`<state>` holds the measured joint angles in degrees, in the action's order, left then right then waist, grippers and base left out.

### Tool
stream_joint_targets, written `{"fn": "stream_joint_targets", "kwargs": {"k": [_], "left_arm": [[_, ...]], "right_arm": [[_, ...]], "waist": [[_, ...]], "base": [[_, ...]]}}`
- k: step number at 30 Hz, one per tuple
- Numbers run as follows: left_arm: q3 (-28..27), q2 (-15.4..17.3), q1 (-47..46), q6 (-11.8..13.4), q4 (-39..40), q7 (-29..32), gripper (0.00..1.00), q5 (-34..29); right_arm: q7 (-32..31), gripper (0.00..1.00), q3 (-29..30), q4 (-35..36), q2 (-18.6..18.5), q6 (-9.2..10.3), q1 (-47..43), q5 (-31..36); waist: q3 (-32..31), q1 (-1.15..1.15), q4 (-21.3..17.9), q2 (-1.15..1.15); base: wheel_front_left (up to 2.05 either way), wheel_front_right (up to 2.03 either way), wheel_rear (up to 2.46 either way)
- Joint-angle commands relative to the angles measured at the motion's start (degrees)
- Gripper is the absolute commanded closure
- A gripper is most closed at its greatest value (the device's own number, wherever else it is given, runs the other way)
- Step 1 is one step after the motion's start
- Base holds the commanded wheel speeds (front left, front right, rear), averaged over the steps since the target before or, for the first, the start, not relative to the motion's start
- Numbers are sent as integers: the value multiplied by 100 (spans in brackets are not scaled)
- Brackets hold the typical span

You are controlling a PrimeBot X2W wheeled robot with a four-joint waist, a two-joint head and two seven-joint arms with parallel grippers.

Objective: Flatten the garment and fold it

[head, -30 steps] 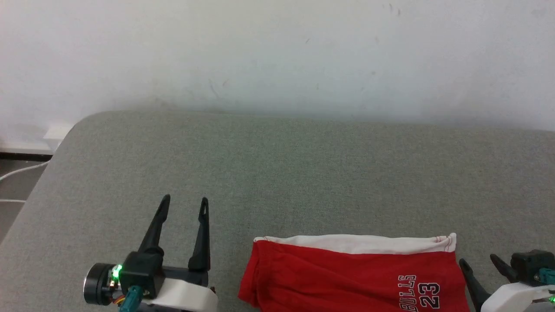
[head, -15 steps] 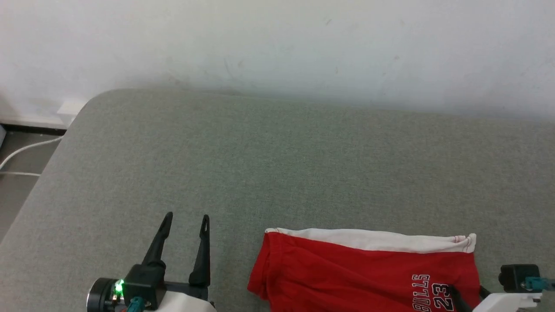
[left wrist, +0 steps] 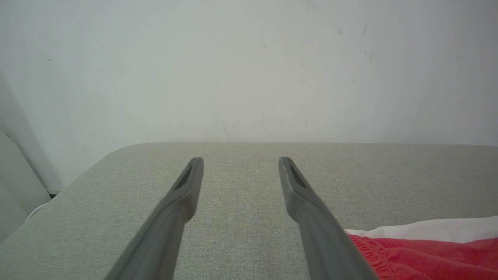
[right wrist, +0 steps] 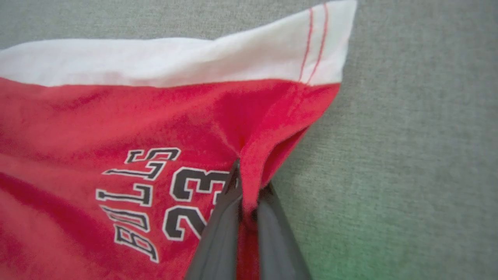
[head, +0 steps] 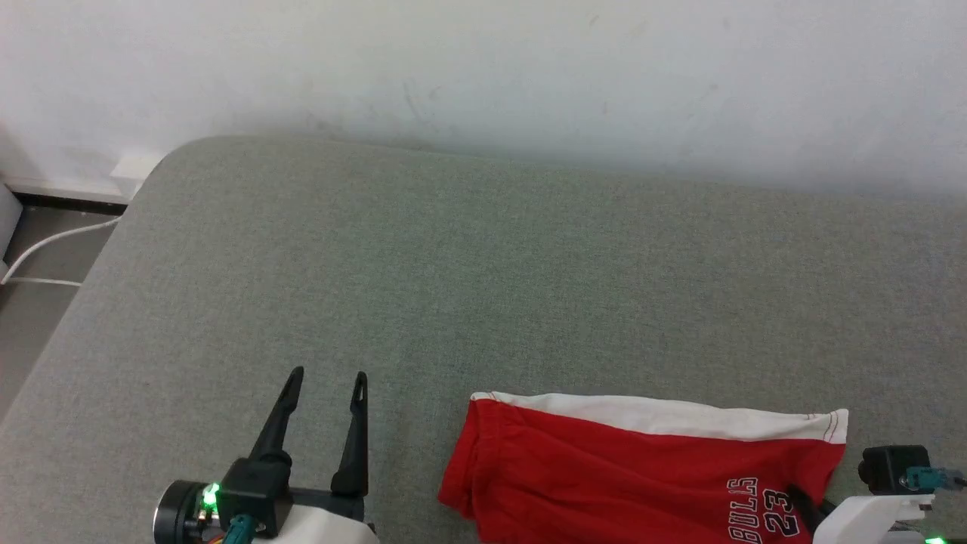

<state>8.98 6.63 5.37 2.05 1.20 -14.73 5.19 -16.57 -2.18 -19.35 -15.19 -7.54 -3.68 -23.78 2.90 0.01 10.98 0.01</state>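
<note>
Right gripper (right wrist: 246, 182) is pinching a raised fold of the bright red thin-fabric shorts with white trim (right wrist: 116, 112) beside the printed "23", its fingertips half buried in cloth. Left gripper (head: 326, 375) is holding its fingers spread and empty over the grey woven surface (head: 453, 264), near the waist. The head view's bottom edge is cutting off the shorts.

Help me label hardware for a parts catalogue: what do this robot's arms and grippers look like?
The left gripper has two long, tapering dark fingers, slotted near the tips, on a black block with a teal connector, a green light and a white forearm shell. The right gripper shows the same dark fingers, black block, teal connector and white shell.
</note>
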Motion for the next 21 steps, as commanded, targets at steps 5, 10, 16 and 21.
{"fn": "stream_joint_targets", "kwargs": {"k": [5, 10, 16, 21], "left_arm": [[-103, -65, 14, -114, -69, -27, 0, -99], [-148, -107, 52, -196, -98, -27, 0, -140], [-193, -154, 106, -258, -128, -27, 0, -176], [-227, -182, 181, -303, -172, -27, 0, -199]], "right_arm": [[276, 100, 225, -258, -24, 5, 26, 108], [515, 100, 947, -384, -193, 5, 112, 323], [493, 100, 1488, -419, -256, 5, 89, 559], [322, 100, 1329, 6, -165, 5, -78, 546]], "waist": [[-142, -1, -106, -1], [-261, -1, -192, -1], [-377, -1, -257, -1], [-506, -1, -286, -1]], "base": [[0, 0, 0], [0, 0, 0], [0, 0, 0], [0, 0, 0]]}}
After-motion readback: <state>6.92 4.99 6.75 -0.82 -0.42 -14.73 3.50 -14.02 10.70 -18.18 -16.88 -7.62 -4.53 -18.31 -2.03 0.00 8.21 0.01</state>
